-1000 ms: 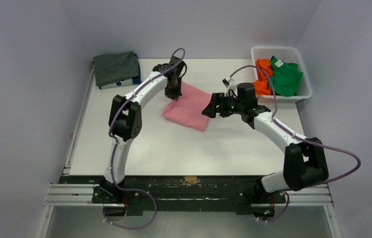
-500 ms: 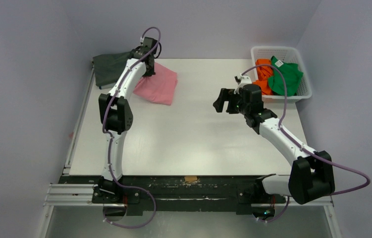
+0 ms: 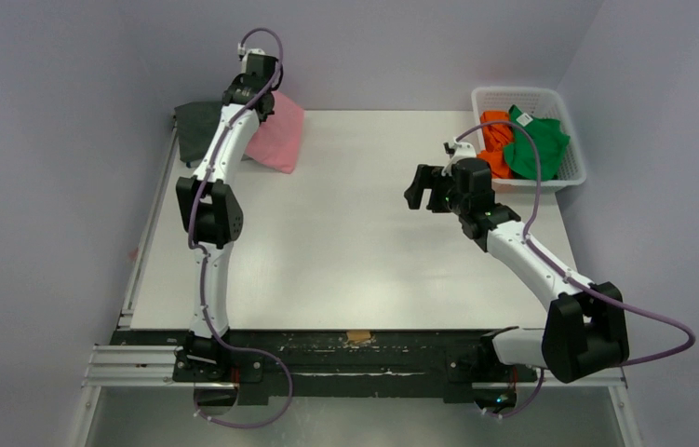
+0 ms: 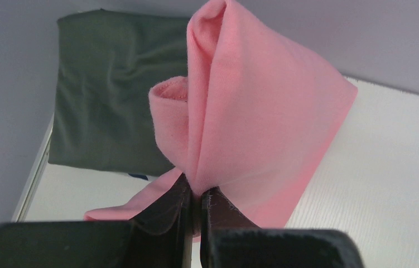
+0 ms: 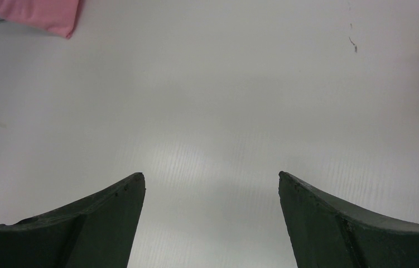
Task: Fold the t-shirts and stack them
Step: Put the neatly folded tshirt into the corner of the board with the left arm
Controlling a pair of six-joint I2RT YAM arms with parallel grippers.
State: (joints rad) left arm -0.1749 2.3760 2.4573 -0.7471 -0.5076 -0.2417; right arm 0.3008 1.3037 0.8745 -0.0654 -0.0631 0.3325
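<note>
The folded pink t-shirt (image 3: 280, 140) hangs lifted at the table's far left corner, pinched by its edge in my left gripper (image 3: 260, 110), which is shut on it. In the left wrist view the pink cloth (image 4: 263, 111) bunches up out of the closed fingers (image 4: 198, 192), right beside and partly over the folded dark grey t-shirt (image 4: 112, 95); a blue sliver (image 4: 138, 176) peeks from under the grey one. My right gripper (image 3: 417, 189) hovers open over bare table at centre right, nothing between its fingers (image 5: 211, 177). Orange (image 3: 492, 140) and green (image 3: 539, 140) t-shirts lie crumpled in the basket.
The white lattice basket (image 3: 517, 92) stands at the far right corner. The grey t-shirt pile (image 3: 198, 130) sits against the back left edge. Walls close in on the left, back and right. A pink corner (image 5: 34, 14) shows at the right wrist view's top left.
My left gripper has carried the pink t-shirt from the table's middle to the far left, next to the grey pile. My right gripper drew back to the right and now holds still.
</note>
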